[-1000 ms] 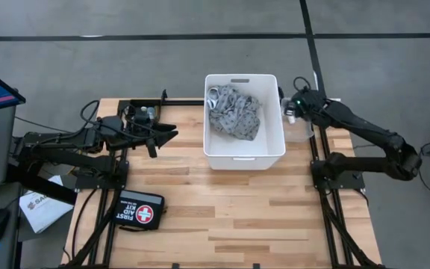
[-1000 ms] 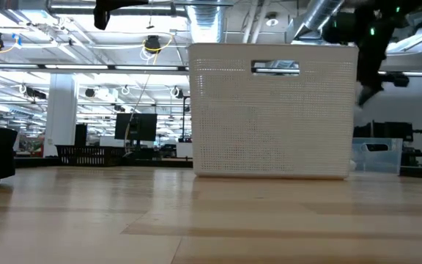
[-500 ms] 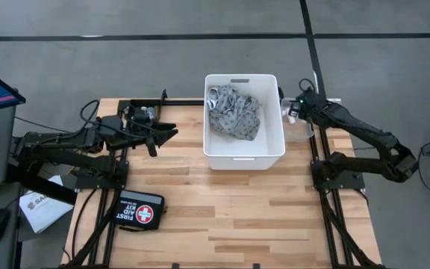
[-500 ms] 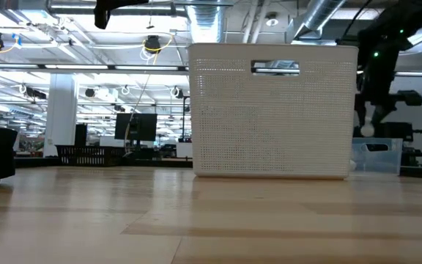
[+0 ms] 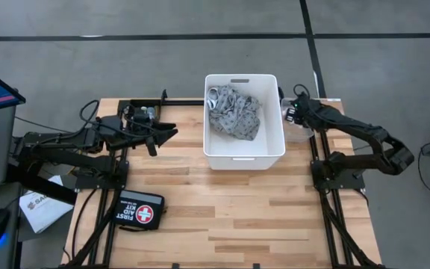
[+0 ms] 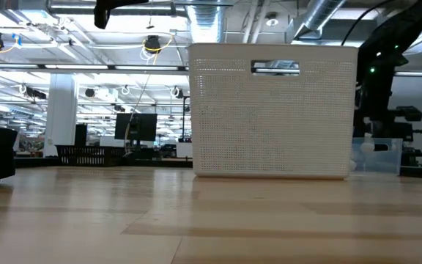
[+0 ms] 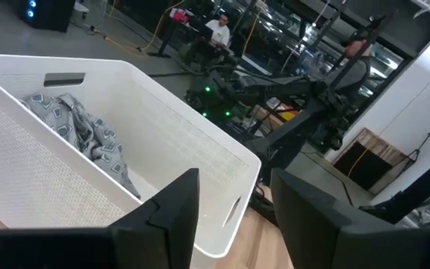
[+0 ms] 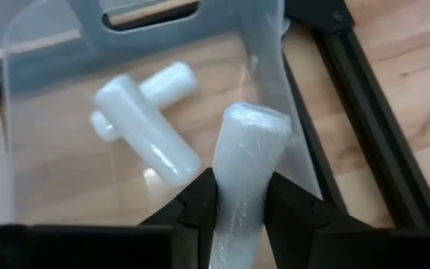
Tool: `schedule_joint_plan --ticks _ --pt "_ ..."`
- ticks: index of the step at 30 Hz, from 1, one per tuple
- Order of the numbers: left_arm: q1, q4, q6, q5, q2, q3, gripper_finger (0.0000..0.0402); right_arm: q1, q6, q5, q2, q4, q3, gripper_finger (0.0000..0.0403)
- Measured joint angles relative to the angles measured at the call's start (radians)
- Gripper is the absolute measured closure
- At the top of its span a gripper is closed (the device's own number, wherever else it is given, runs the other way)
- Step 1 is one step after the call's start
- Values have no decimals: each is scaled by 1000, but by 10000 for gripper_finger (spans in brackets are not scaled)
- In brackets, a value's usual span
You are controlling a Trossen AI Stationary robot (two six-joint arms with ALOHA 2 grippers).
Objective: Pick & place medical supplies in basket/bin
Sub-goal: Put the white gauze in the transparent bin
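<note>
My right gripper is shut on a white gauze roll and hangs over the small clear bin, which stands just right of the white tub. Two more gauze rolls lie crossed on the clear bin's floor. In the low view the held roll is down at the clear bin. The grey patterned cloth bandage lies crumpled in the tub's far half. My left gripper hovers open, left of the tub. Vial and sticks are out of view. My right gripper pinches the gauze roll between its two fingers, gripping the roll's near end. It comes from above, pointing down, with the roll running along the fingers. The roll's free end reaches down into the clear bin; whether it touches the floor, I cannot tell.
A black pouch marked FIRST AID KIT lies near the table's left near corner. Bare wood stretches in front of the tub. The left wrist view shows the tub's wall just ahead of my left gripper.
My right gripper has come down with the gauze roll, from about the tub's rim height to the level of the clear bin, and shifted slightly toward the table's near side. The left arm has kept still.
</note>
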Motion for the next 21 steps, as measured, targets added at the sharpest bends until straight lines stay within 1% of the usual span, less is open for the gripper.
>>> schedule_joint_plan --ticks 15,18,21 --pt "0 -2 0 0 0 0 243 -3 -25 -3 4 40 1 310" --pt "0 -2 0 0 0 0 243 -3 -25 -3 4 48 1 300" --pt "0 -2 0 0 0 0 243 -3 -34 -3 4 59 1 279"
